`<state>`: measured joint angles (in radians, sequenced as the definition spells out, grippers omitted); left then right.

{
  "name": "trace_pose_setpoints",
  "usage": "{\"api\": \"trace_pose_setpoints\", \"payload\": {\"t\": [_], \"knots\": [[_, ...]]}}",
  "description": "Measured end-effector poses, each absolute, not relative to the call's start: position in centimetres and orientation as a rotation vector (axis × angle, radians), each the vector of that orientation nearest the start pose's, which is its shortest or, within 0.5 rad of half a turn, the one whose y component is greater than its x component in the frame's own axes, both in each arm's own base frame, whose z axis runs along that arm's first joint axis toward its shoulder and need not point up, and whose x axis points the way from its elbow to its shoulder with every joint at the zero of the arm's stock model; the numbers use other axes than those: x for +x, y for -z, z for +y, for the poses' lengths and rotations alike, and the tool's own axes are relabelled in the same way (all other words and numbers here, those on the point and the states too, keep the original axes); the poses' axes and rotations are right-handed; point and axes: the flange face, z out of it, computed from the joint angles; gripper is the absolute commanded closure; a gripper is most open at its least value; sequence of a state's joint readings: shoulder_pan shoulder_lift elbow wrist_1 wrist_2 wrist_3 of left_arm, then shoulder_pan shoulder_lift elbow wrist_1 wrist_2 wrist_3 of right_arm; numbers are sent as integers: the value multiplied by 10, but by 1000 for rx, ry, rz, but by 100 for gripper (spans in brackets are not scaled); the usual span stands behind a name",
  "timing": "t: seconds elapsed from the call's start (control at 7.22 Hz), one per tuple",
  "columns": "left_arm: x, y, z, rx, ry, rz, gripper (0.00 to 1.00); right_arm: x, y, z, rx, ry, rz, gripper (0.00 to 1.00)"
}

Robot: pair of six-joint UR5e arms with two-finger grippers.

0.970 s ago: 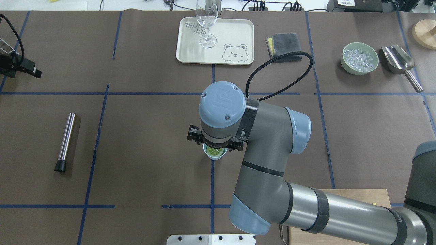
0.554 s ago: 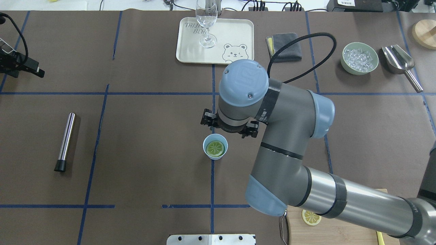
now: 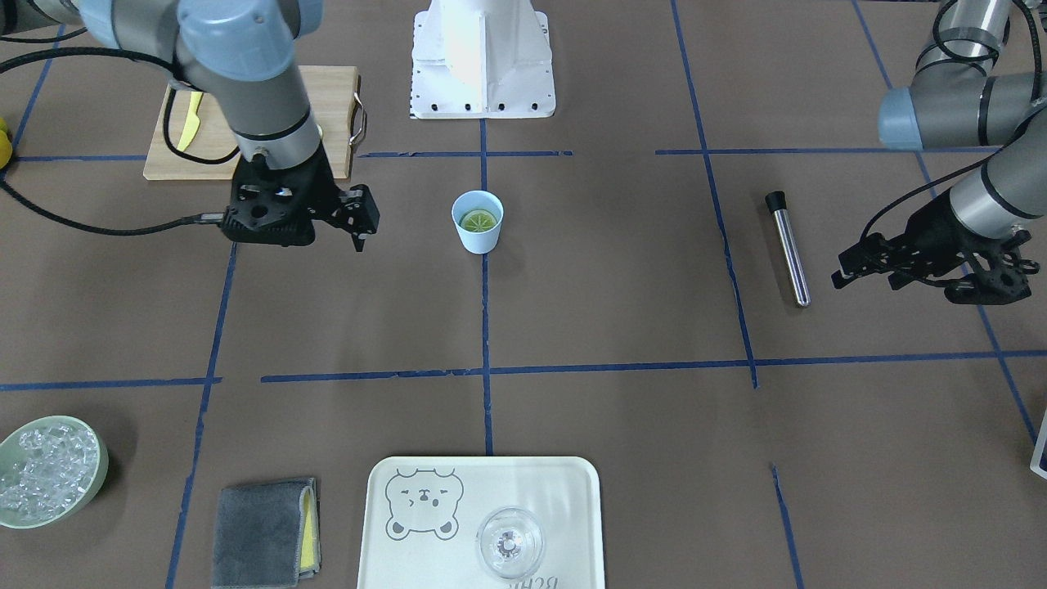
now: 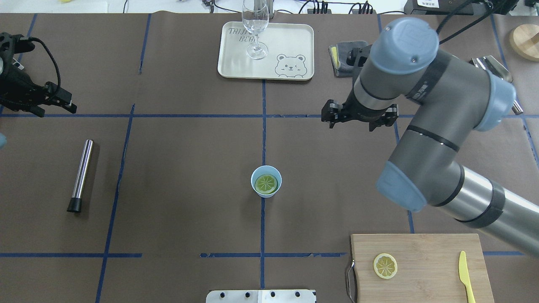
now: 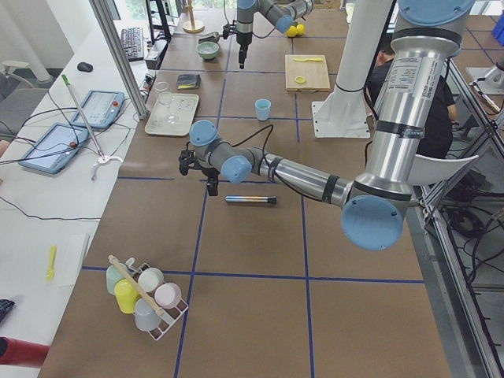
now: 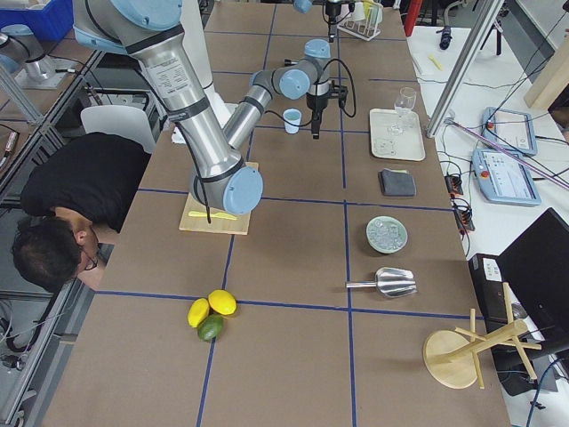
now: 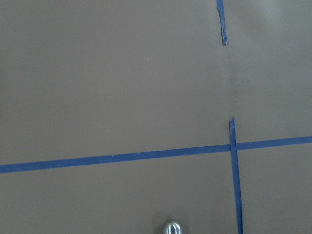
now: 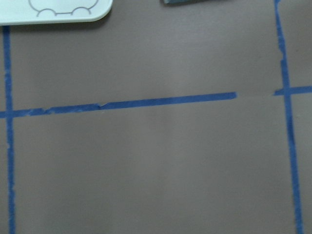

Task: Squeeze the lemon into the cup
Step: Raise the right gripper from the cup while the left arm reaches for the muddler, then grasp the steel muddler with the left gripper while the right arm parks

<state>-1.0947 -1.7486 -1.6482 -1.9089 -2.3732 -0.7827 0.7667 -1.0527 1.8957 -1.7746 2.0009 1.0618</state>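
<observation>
The light-blue cup stands upright at the table's middle, also in the front view. The lemon lies inside it with its pale cut face up. My right gripper hangs over bare table behind and to the right of the cup, well apart from it, open and empty; in the front view it points down. My left gripper is at the far left edge, open and empty, beyond the steel rod; it also shows in the front view.
A steel rod lies at the left. A wooden board at the front right carries a thin lemon slice and a yellow knife. A tray with a glass is at the back, with a grey cloth and ice bowl nearby.
My right arm has swung from directly above the cup to the back right, leaving the lemon in the cup and uncovering the board. My left gripper has come a little further into view.
</observation>
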Motion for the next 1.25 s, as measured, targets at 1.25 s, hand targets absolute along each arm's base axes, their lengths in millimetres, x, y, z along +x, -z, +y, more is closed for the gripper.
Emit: {"api": "trace_pose_setpoints", "payload": {"t": [1.25], "knots": [[302, -537, -475, -97, -66, 816, 0, -160, -402, -538, 46, 37, -772, 0]]}}
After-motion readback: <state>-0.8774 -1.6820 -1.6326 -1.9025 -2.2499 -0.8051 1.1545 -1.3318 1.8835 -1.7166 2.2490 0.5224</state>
